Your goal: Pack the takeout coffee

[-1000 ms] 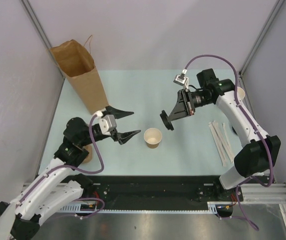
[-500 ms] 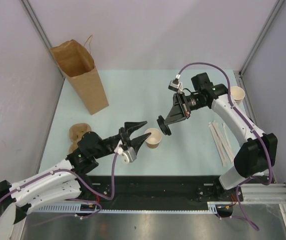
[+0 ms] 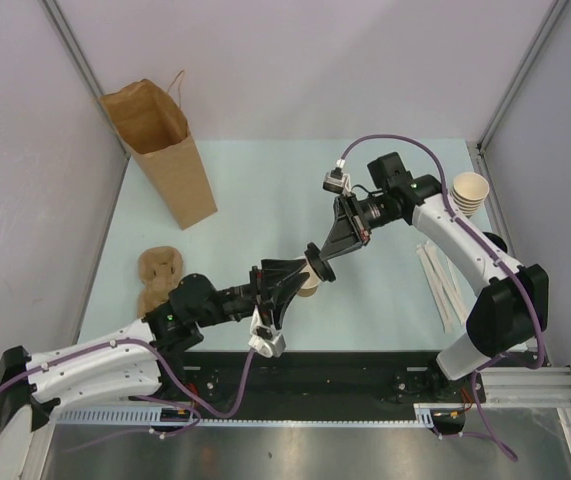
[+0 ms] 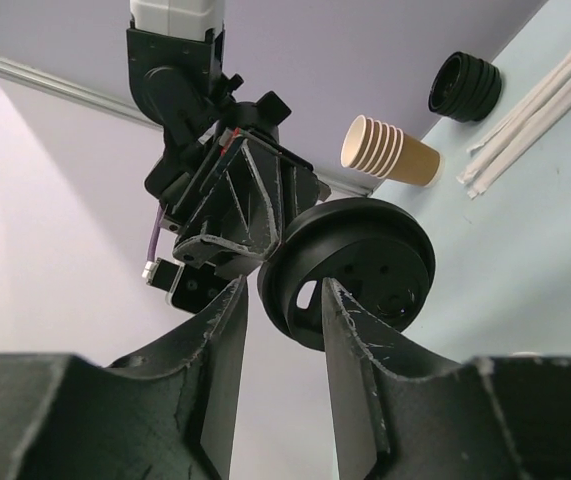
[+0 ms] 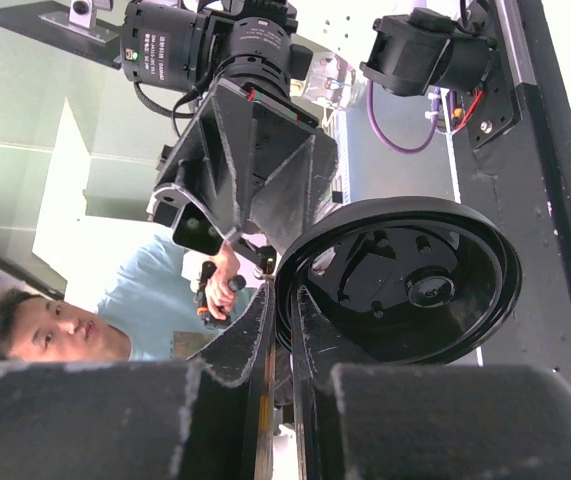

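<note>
Left pincer [image 3: 285, 282]: reaches in from 8 o'clock to the near-centre of the pale green table [image 3: 265, 190]. In the wrist view its fingers stand a narrow gap apart [image 4: 282, 290] with the black lid seen between them. From above it sits just beside the 9 o'clock side of the small tan kraft paper cup [image 3: 310, 288].

Right pincer [image 3: 325, 256]: comes in from 2 o'clock, pressed onto the rim of the round black plastic lid [image 3: 319, 267] and pinching it on edge, tilted. Its own wrist view confirms fingers clamped on the rim [image 5: 283, 300], underside of lid facing the camera [image 5: 415, 290].

Cup: upright on the table, lidless, mostly hidden by the left pincer and the lid. The lid overlaps the cup's mouth at its 1 o'clock side; contact cannot be told.

Surroundings:
- tall brown paper bag [image 3: 160, 150], upright, open, at 10 o'clock, well apart from the cup
- stack of lidless tan paper cups [image 3: 470, 190] at 2 o'clock
- white paper-wrapped sticks [image 3: 443, 285] at 4 o'clock
- tan moulded-pulp piece [image 3: 155, 275] at 8 o'clock
- pile of loose black lids [image 4: 465, 85], beside the right arm, partly seen from above
</note>
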Available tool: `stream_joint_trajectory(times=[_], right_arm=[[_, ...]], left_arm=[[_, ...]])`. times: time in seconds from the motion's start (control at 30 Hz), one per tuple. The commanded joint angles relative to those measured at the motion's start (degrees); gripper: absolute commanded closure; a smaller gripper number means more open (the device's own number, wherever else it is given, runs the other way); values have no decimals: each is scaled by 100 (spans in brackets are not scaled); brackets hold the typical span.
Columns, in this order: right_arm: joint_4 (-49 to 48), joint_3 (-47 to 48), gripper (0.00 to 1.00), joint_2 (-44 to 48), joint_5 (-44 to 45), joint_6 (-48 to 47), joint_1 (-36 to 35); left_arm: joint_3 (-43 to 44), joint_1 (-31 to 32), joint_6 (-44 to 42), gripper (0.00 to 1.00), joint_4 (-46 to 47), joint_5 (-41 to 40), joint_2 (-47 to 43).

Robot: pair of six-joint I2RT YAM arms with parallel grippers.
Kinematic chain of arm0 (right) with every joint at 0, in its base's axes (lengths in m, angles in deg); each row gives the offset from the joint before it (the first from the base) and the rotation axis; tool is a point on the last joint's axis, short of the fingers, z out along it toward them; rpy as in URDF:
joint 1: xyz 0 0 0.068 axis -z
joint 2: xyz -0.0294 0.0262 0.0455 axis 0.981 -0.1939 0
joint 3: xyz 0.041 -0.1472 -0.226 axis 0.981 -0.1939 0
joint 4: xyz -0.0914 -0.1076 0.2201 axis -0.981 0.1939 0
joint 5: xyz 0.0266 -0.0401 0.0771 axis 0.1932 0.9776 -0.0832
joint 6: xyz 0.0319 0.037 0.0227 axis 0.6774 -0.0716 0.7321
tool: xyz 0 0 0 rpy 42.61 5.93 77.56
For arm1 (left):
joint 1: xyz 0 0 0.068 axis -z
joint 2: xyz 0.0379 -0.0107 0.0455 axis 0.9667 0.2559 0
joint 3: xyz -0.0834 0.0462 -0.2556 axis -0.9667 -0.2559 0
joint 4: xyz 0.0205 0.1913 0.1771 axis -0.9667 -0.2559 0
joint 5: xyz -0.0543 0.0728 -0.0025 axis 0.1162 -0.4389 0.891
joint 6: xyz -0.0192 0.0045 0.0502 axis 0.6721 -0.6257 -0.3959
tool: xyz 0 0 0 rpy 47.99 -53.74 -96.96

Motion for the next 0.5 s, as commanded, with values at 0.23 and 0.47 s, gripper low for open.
stream_joint_trajectory(times=[0.23, 0.47], right_arm=[[-334, -83, 100, 204, -1024, 336, -222], [-413, -153, 100, 274, -1032, 371, -249]], left_arm=[[114, 41, -753, 68, -144, -179, 257], [96, 41, -964, 71, -118, -399, 345]])
